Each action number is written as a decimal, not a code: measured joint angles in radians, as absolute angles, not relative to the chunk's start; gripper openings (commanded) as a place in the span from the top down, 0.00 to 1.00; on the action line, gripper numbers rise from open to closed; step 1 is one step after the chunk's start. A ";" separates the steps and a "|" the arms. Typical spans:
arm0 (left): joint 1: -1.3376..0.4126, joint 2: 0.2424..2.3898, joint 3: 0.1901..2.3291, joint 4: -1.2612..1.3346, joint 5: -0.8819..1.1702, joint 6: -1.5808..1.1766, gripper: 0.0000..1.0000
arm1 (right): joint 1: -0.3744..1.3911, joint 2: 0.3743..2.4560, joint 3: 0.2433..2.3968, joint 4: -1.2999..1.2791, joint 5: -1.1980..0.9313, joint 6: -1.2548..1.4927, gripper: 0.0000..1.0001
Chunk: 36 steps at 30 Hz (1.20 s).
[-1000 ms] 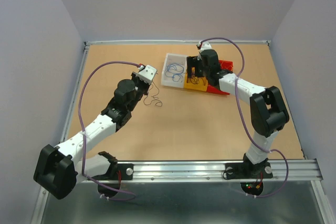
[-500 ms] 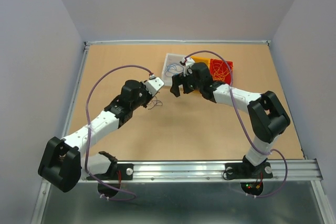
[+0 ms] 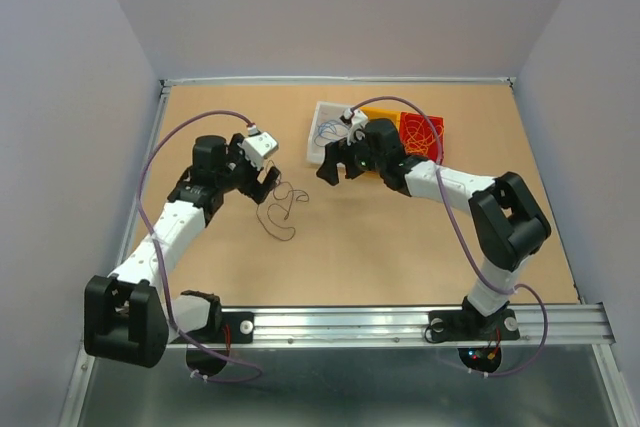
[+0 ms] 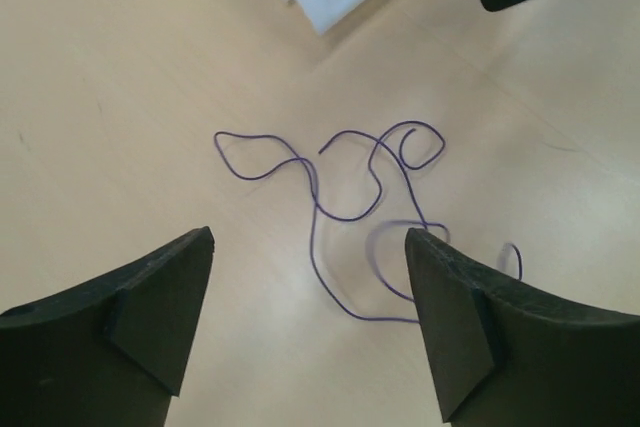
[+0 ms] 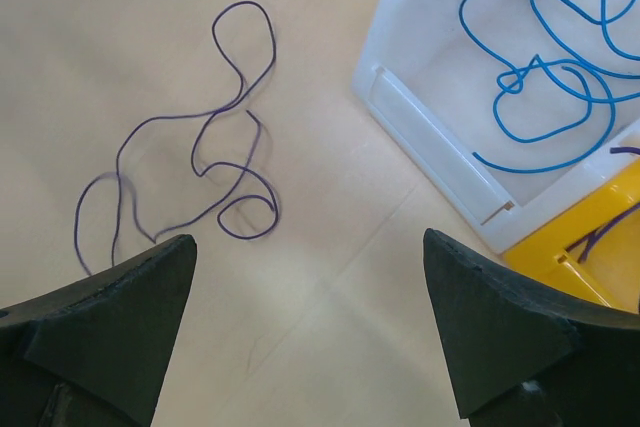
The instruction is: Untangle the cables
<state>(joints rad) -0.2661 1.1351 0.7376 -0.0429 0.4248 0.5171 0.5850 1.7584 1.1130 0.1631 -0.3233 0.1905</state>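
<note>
While left tool and right tool wide apart, blue cables in white bin.

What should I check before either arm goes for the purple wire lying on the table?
1. Left end effector open and empty: ok, jaws wide apart, gripping nothing.
2. Right end effector open and empty: ok.
3. Purple wire lying free on the table: ok, nothing grips it.
4. Wire free of crossings: not ok, it loops over itself in several places.
5. Wire apart from the white bin: ok, bare table between them.
6. One strand or several: cannot tell.
</note>
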 measured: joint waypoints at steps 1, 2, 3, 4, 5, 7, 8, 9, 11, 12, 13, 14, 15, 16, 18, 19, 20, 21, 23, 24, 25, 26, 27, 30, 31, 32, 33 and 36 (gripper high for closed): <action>-0.226 1.151 0.763 -0.055 0.457 0.516 0.04 | 0.587 1.764 1.114 0.172 -0.331 0.197 0.00; -0.202 1.171 0.785 -0.059 0.484 0.512 0.03 | 0.590 1.773 1.117 0.177 -0.334 0.204 0.00; -0.185 1.193 0.807 -0.059 0.509 0.505 0.02 | 0.593 1.779 1.119 0.180 -0.336 0.210 0.00; -0.175 1.214 0.825 -0.059 0.530 0.497 0.03 | 0.601 1.790 1.126 0.181 -0.334 0.217 0.00; -0.159 1.237 0.837 -0.058 0.551 0.489 0.02 | 0.614 1.810 1.143 0.178 -0.331 0.223 0.00; -0.136 1.264 0.842 -0.057 0.577 0.467 0.03 | 0.643 1.844 1.176 0.178 -0.310 0.228 0.00; -0.115 1.275 0.842 -0.057 0.583 0.453 0.03 | 0.665 1.868 1.206 0.164 -0.293 0.228 0.00; -0.092 1.279 0.841 -0.051 0.588 0.435 0.02 | 0.694 1.899 1.243 0.157 -0.264 0.229 0.00; -0.032 1.275 0.832 -0.022 0.587 0.403 0.02 | 0.729 1.936 1.290 0.149 -0.232 0.229 0.00; -0.012 1.272 0.828 -0.008 0.586 0.392 0.03 | 0.758 1.961 1.318 0.136 -0.205 0.229 0.00; 0.014 1.265 0.818 0.014 0.580 0.376 0.03 | 0.778 1.974 1.332 0.128 -0.189 0.229 0.00; 0.036 1.256 0.809 0.035 0.572 0.360 0.03 | 0.803 1.990 1.352 0.111 -0.152 0.229 0.00; 0.051 1.245 0.798 0.050 0.568 0.350 0.02 | 0.820 2.001 1.364 0.102 -0.134 0.232 0.00; 0.057 1.235 0.789 0.066 0.566 0.339 0.02 | 0.845 2.017 1.383 0.081 -0.086 0.236 0.00; 0.063 1.214 0.770 0.095 0.560 0.321 0.02 | 0.881 2.043 1.422 0.047 -0.006 0.249 0.00; 0.069 1.200 0.758 0.110 0.554 0.309 0.02 | 0.894 2.060 1.446 0.035 0.035 0.260 0.00; 0.073 1.190 0.749 0.123 0.551 0.302 0.02 | 0.907 2.078 1.473 0.022 0.078 0.271 0.00; 0.077 1.179 0.741 0.135 0.546 0.293 0.02 | 0.918 2.093 1.495 0.009 0.118 0.288 0.00; 0.096 1.157 0.724 0.158 0.541 0.279 0.02 | 0.939 2.122 1.534 -0.020 0.191 0.329 0.00; 0.106 1.140 0.711 0.176 0.538 0.271 0.02 | 0.946 2.136 1.554 -0.034 0.242 0.358 0.00; 0.114 1.128 0.702 0.184 0.536 0.268 0.02 | 0.950 2.146 1.567 -0.046 0.274 0.377 0.00; 0.120 1.114 0.694 0.193 0.533 0.263 0.02 | 0.951 2.149 1.573 -0.059 0.306 0.395 0.00; 0.123 1.102 0.686 0.200 0.530 0.260 0.02 | 0.957 2.166 1.598 -0.068 0.338 0.414 0.00; 0.124 1.081 0.677 0.210 0.530 0.259 0.02 | 0.966 2.210 1.660 -0.099 0.437 0.457 0.00; 0.124 1.076 0.675 0.216 0.530 0.259 0.02 | 0.967 2.221 1.672 -0.102 0.449 0.465 0.00; 0.124 1.072 0.673 0.221 0.530 0.259 0.02 | 0.969 2.236 1.692 -0.110 0.464 0.475 0.00; 0.125 1.068 0.671 0.222 0.530 0.259 0.02 | 0.970 2.250 1.709 -0.117 0.473 0.484 0.00; 0.125 1.058 0.660 0.226 0.530 0.260 0.02 | 0.972 2.286 1.754 -0.145 0.483 0.503 0.00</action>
